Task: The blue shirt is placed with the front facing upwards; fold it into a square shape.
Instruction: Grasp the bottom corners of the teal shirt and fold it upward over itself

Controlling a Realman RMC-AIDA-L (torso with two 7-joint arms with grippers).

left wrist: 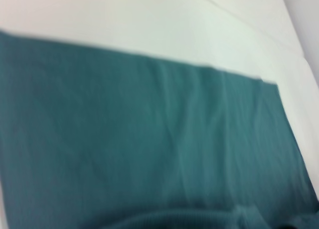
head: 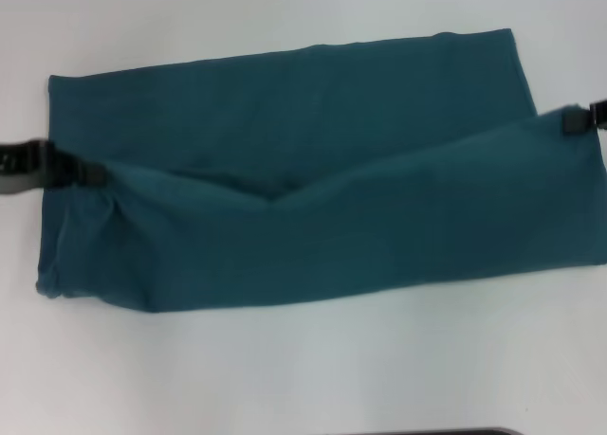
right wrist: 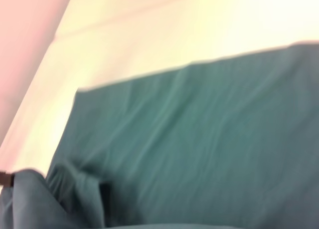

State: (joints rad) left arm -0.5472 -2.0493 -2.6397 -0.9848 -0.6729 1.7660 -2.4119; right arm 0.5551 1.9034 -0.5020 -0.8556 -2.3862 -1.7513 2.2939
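Blue shirt (head: 313, 170) lay mid-fold: your left gripper (head: 93, 172) and right gripper (head: 572, 121) each pinched an end of the near flap. Next, carry it evenly across.

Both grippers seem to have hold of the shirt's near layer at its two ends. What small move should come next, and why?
Probably carry the pinched edge on toward the far edge, both arms together. The left gripper and right gripper hold the blue shirt at opposite ends, and the lifted layer sags in the middle and covers only part of the cloth beneath. A far strip is uncovered, so the fold looks unfinished.
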